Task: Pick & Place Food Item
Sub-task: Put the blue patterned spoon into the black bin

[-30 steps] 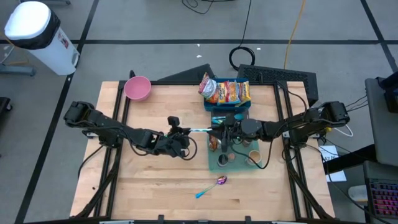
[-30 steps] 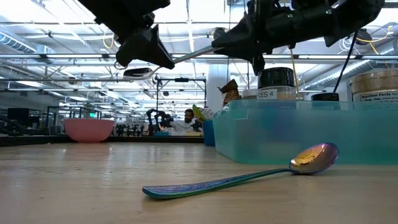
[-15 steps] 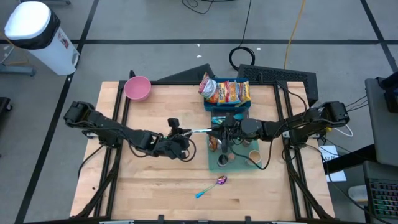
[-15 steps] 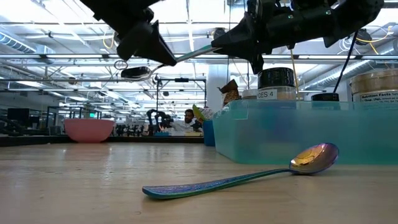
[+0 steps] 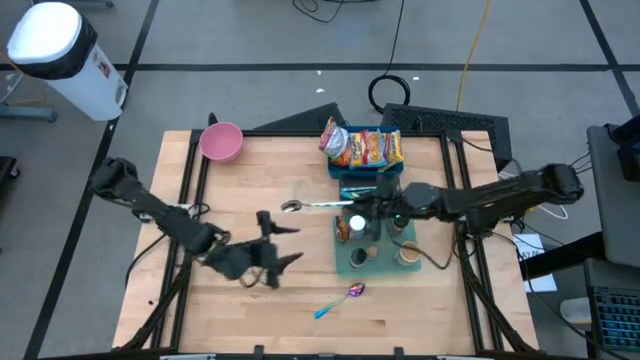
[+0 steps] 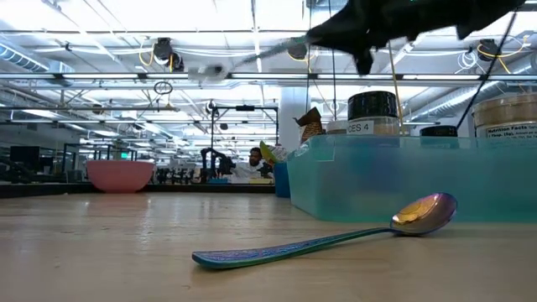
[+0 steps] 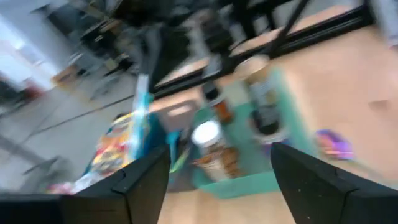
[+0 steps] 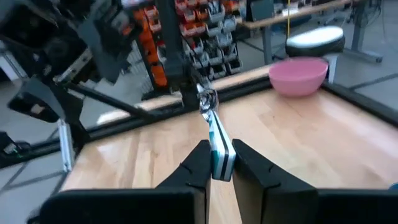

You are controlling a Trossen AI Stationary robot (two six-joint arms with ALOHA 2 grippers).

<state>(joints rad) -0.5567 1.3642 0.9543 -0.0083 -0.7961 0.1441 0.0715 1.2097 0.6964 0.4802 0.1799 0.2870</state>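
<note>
My right gripper [image 5: 362, 206] is in the air over the teal tray [image 5: 352, 262], shut on a silver spoon with a teal handle [image 5: 318, 205]. The spoon's bowl [image 5: 291, 207] points toward the table's left. My left gripper [image 5: 280, 245] stands open with nothing between its fingers, nearer the front edge and left of the tray. In the left wrist view its fingers are spread wide, and the tray's jars [image 7: 208, 134] lie beyond them. Snack packs [image 5: 362, 148] sit in a blue bin at the far edge. My right gripper pinches the free end of the spoon's teal handle [image 8: 219, 155] between its two fingers. The fingers come level from the table's right and lie along the handle. The spoon sticks out roughly level beyond them, bowl end [image 8: 207, 99] farthest away, lifted clear of the table.
An iridescent spoon [image 5: 345, 296] lies on the wood near the front, its bowl close to the tray's near edge. A pink bowl [image 5: 221, 142] stands at the far left corner. Jars and cups [image 5: 408, 252] fill the tray. Bare wood lies at the left and the front.
My left gripper has opened, let go of the silver spoon's bowl end and drawn back toward the near left of the table. My right gripper keeps hold of the handle and has risen a little with the spoon.
</note>
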